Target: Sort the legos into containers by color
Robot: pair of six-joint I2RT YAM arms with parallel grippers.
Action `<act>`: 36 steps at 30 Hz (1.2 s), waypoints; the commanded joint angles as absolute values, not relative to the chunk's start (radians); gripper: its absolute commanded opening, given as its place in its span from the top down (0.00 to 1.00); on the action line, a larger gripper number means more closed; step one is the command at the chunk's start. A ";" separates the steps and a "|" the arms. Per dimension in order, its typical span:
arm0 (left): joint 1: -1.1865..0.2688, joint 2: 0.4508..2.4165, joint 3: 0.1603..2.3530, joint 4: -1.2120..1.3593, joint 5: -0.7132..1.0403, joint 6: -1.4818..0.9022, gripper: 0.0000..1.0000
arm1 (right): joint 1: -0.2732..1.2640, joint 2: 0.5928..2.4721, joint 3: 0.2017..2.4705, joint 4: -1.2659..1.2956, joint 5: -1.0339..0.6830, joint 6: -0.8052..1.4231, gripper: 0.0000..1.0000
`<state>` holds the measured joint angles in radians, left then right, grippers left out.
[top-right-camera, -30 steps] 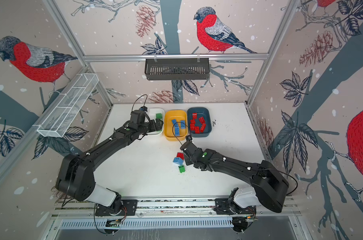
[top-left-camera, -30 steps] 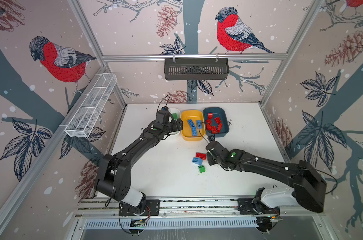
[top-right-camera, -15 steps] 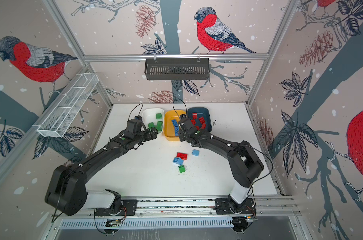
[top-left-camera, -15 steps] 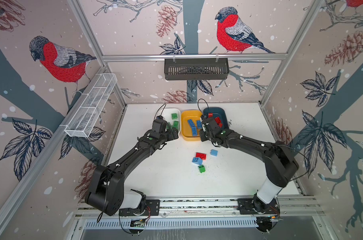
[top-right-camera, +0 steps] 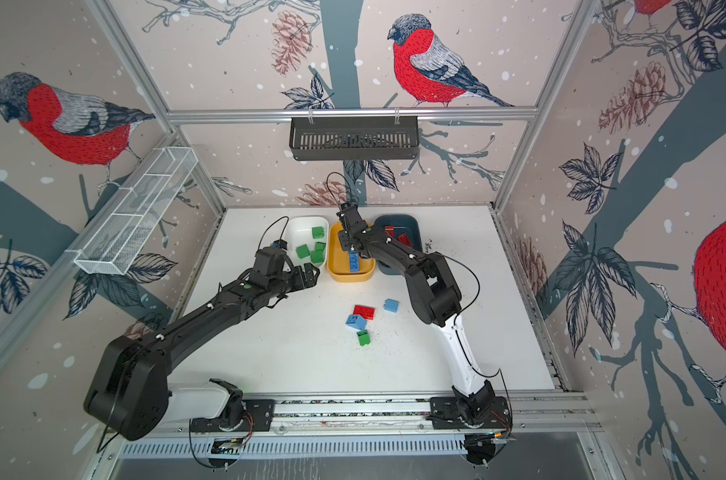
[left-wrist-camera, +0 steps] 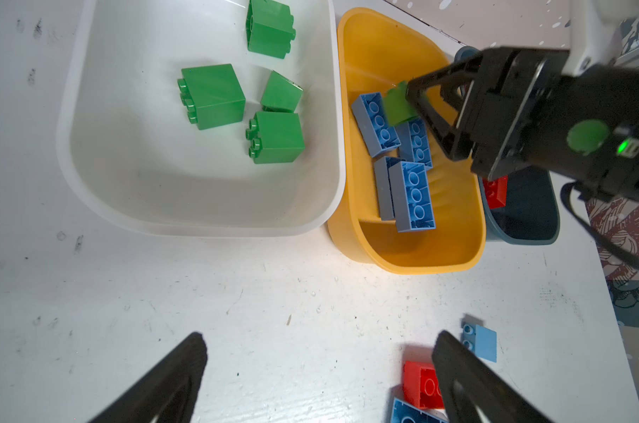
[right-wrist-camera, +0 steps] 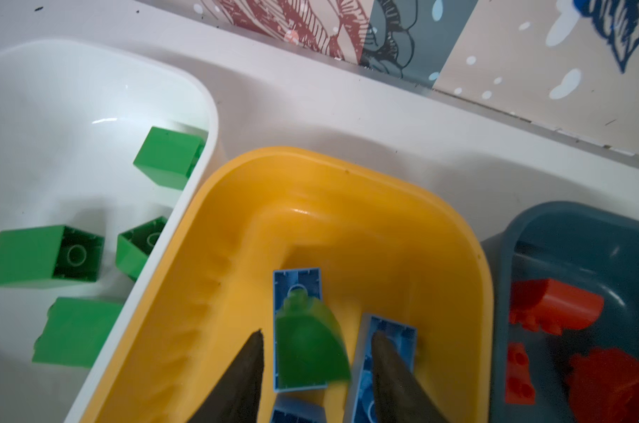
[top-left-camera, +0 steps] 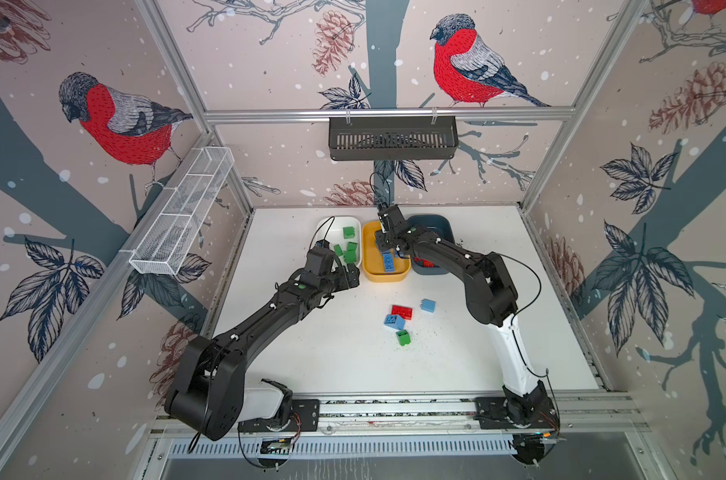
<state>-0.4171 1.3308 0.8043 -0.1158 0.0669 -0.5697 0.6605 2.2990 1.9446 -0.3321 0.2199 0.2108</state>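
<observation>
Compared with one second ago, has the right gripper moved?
Yes. The right gripper left the loose red brick and went toward the back wall; it is now above the yellow tub.

No legible text, label, brand or number made out in any view. Legos [left-wrist-camera: 212, 96], containers [left-wrist-camera: 201, 229]: no lettering seen. Circuit board [top-left-camera: 275, 448] at lower edge of frame: markings too small to be read.
</observation>
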 commanded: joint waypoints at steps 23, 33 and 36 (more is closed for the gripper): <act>-0.507 1.506 0.965 -0.144 0.027 -0.529 0.10 | 0.681 1.701 1.224 -0.076 0.198 0.340 0.22; -0.441 1.527 1.085 -0.218 -0.065 -0.607 0.06 | 0.625 2.035 1.584 -0.158 0.018 0.160 0.30; -0.393 1.500 1.057 -0.214 -0.060 -0.613 0.05 | 0.614 2.176 1.749 -0.216 0.002 0.129 0.34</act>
